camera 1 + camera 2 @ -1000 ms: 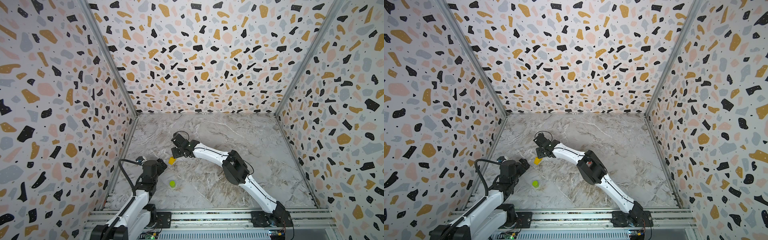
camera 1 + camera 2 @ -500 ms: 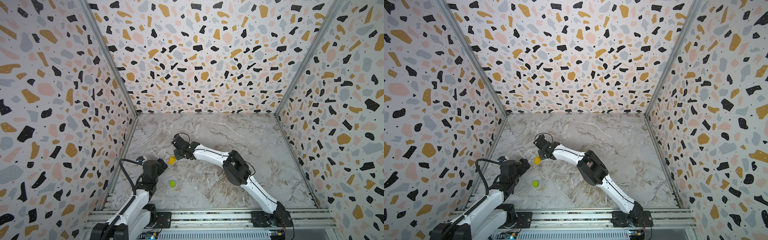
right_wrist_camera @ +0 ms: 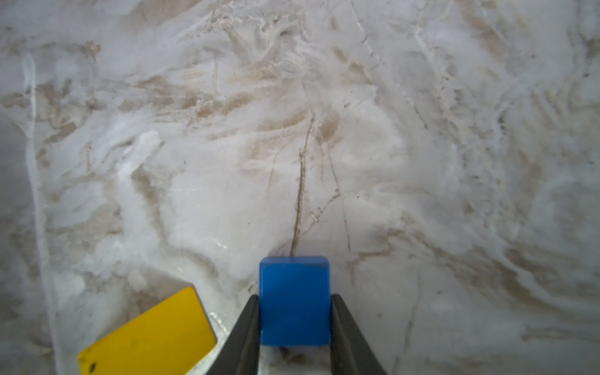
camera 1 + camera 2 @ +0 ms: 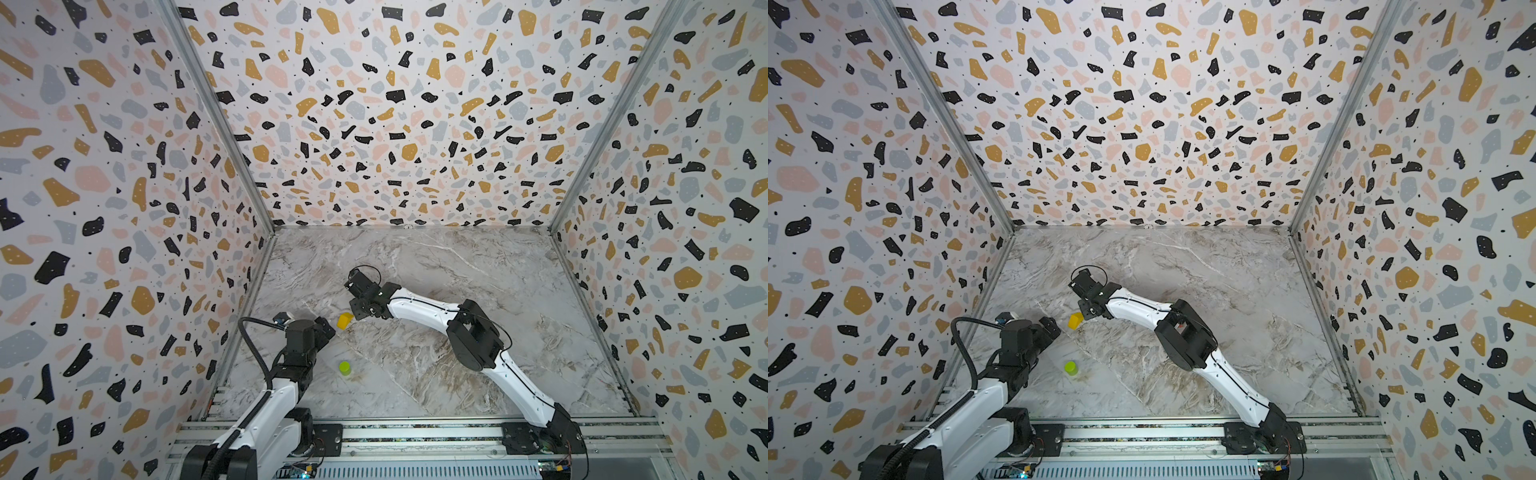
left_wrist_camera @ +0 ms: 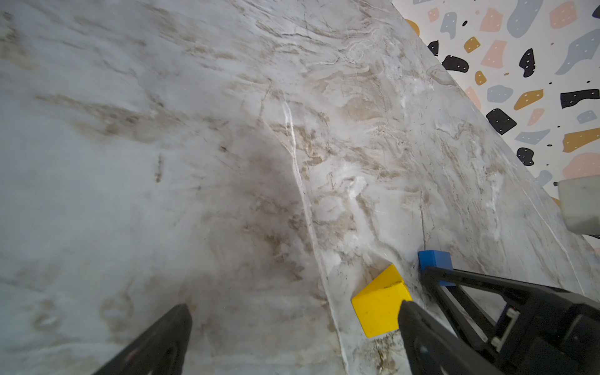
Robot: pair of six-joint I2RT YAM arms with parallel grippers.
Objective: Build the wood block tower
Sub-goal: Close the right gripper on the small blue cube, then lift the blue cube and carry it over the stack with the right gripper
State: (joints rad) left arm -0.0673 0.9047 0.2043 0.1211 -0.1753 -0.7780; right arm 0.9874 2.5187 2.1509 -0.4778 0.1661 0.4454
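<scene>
Three wood blocks show. A yellow block (image 4: 345, 321) (image 4: 1075, 321) lies on the marble floor at left centre, and a lime cylinder (image 4: 344, 368) (image 4: 1070, 368) stands nearer the front. My right gripper (image 3: 294, 297) (image 4: 358, 313) is down at the floor just right of the yellow block (image 3: 149, 337), shut on a blue block (image 3: 294, 302) that rests on the marble. In both top views that blue block is hidden under the gripper. My left gripper (image 5: 293, 306) (image 4: 328, 328) hangs wide open and empty, one finger beside the yellow block (image 5: 378, 305). The wood block tower is out of view.
Terrazzo-patterned walls (image 4: 124, 208) close in the marble floor (image 4: 457, 270) on three sides. A metal rail (image 4: 415, 436) carrying both arm bases runs along the front. The right arm's white link (image 4: 419, 309) stretches over the floor's middle.
The right gripper's jaws have closed in onto the blue block. Both arms stay almost where they were, and the left gripper is still wide open.
</scene>
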